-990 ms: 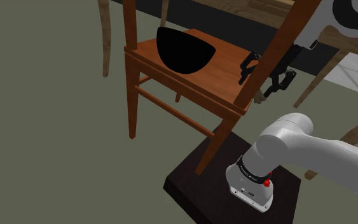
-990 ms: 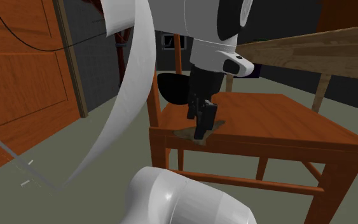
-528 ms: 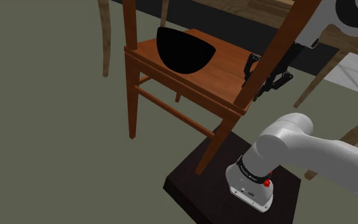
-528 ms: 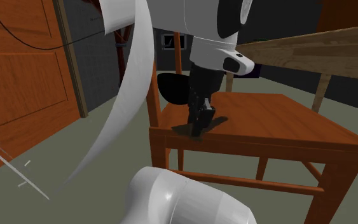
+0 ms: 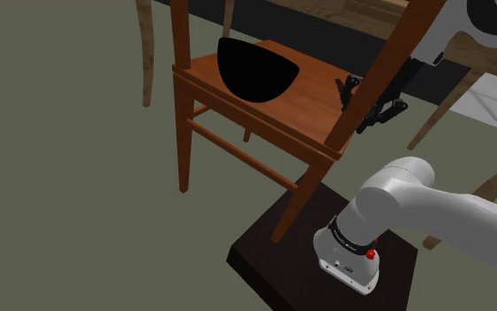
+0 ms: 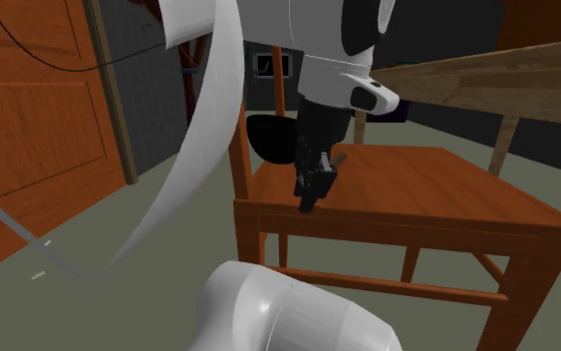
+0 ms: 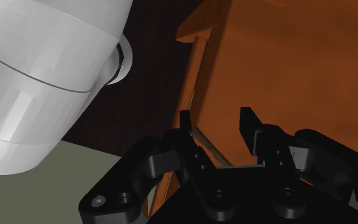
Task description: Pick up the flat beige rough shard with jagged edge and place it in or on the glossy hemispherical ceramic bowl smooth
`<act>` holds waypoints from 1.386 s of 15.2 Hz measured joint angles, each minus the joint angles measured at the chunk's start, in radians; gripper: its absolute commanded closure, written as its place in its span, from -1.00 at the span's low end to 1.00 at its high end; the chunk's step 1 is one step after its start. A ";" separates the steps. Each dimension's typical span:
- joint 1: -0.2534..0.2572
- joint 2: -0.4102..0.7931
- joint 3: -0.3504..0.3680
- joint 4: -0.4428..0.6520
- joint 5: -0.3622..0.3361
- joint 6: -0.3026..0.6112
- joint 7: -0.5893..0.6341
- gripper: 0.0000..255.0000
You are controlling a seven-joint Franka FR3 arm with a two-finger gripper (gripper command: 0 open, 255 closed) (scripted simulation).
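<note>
A black hemispherical bowl (image 5: 255, 69) stands on the far end of a wooden chair seat (image 5: 312, 110); it also shows behind the hand as the bowl (image 6: 266, 138). My gripper (image 5: 366, 108) hangs just above the near end of the seat, partly behind the chair's back post. From the other side the gripper (image 6: 310, 197) points down over the seat's (image 6: 437, 189) front corner. In the wrist view the gripper (image 7: 217, 124) is shut on a thin beige shard (image 7: 208, 147), seen edge-on and slanted between the fingers, above the seat (image 7: 298, 63).
The chair's slanted back post (image 5: 396, 62) crosses in front of my hand. My dark stand (image 5: 277, 256) sits below the chair. A wooden door (image 6: 29, 110) is on the second exterior view's left, a pale wooden table edge (image 6: 487, 80) on its right. Another chair leg (image 5: 146, 53) stands behind.
The fingers have closed from wide apart onto the shard. The hand has risen slightly, and the shard no longer lies on the seat corner.
</note>
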 measured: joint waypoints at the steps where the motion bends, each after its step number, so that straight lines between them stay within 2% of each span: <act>1: 0.000 0.009 -0.001 0.013 -0.005 -0.021 0.001 1.00; 3: 0.000 0.027 -0.003 0.046 -0.007 -0.057 0.002 1.00; 8: 0.001 0.074 -0.002 0.131 0.002 -0.054 0.011 1.00; 21: 0.011 0.201 -0.007 0.372 0.006 -0.163 0.038 1.00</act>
